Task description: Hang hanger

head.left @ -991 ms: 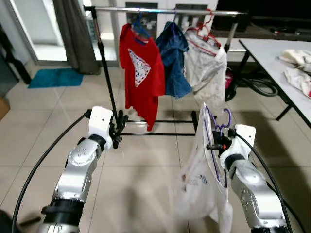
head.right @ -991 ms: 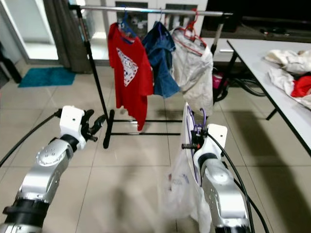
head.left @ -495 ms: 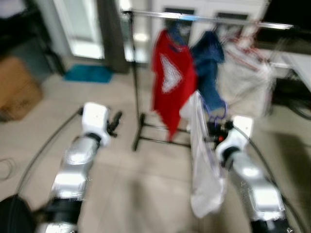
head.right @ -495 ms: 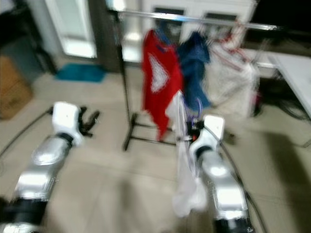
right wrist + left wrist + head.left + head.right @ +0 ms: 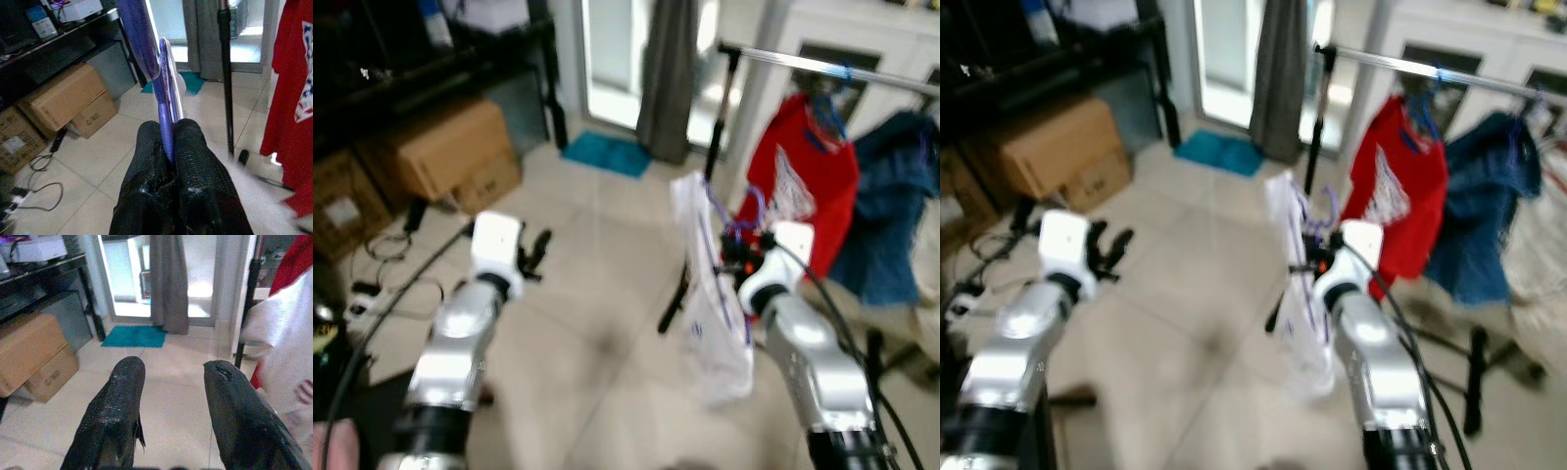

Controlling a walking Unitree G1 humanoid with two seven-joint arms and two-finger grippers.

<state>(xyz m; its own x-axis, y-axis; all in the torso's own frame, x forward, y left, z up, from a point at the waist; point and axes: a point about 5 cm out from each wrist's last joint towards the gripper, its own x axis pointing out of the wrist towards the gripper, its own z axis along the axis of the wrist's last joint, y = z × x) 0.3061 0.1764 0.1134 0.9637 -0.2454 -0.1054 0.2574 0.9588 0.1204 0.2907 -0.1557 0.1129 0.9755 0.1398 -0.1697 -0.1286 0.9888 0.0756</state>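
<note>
My right gripper (image 5: 736,267) is shut on a purple hanger (image 5: 155,78) that carries a white garment (image 5: 713,304), held out in front of me at chest height. The garment hangs down to just above the floor. Behind it stands the clothes rack with its silver rail (image 5: 822,67) and black upright pole (image 5: 710,162). A red t-shirt (image 5: 793,196) and a blue denim garment (image 5: 891,215) hang on the rail, to the right of my held hanger. My left gripper (image 5: 171,382) is open and holds nothing, raised at the left.
Cardboard boxes (image 5: 431,157) and a dark shelf (image 5: 440,69) stand at the left. A grey curtain (image 5: 668,78) and a teal mat (image 5: 605,155) lie by the glass door behind. Cables (image 5: 382,284) trail on the tiled floor at the left. The rack's foot (image 5: 1474,372) is at the right.
The whole view has swung left: the boxes have come into fuller sight and the rack now sits at the right. My right gripper still holds the hanger; left gripper unchanged.
</note>
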